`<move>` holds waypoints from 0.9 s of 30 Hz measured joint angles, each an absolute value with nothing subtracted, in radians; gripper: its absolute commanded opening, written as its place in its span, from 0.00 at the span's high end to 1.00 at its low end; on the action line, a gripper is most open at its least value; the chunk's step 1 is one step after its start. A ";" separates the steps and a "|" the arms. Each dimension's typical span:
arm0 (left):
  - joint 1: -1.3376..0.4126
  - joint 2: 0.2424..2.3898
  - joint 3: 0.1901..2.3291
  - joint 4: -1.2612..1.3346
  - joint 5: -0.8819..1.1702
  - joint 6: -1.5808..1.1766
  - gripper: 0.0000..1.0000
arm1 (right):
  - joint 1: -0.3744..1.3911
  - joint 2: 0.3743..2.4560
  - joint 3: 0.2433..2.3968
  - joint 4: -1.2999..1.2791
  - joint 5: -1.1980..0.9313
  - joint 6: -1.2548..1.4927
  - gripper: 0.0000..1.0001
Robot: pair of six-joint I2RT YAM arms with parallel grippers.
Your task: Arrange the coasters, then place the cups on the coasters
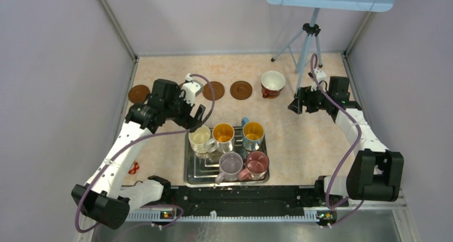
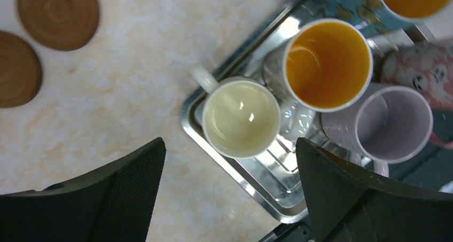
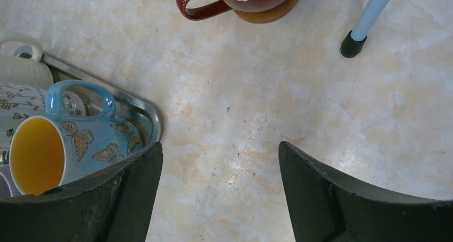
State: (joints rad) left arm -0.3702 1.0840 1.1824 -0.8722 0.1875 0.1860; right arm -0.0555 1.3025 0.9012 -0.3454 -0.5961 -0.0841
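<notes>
L hand is held wide, nothing gripped, above cream cup at tray's 11 o'clock corner; appar. not touching. Orange-inside cup, blue-handled cup, lilac cup and pink cup are also seen in tray. Red-outside cup is seated on a coaster at 1 o'clock of tray. Several bare coasters are laid in the far row, 10–12 o'clock. R hand is wide, empty, over tabletop at 2 o'clock.
</notes>
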 measured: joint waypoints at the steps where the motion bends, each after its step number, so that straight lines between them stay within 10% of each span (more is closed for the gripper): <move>1: -0.368 1.093 1.179 -0.893 0.229 0.218 0.10 | -0.056 1.300 0.901 -0.346 -0.596 -0.084 0.21; 11: -0.376 1.077 1.037 -0.909 0.494 0.411 0.40 | -0.056 1.279 0.901 -0.346 -0.595 -0.084 0.21; 27: -0.538 1.151 0.946 -0.810 0.469 0.459 0.47 | -0.056 1.279 0.901 -0.348 -0.590 -0.084 0.21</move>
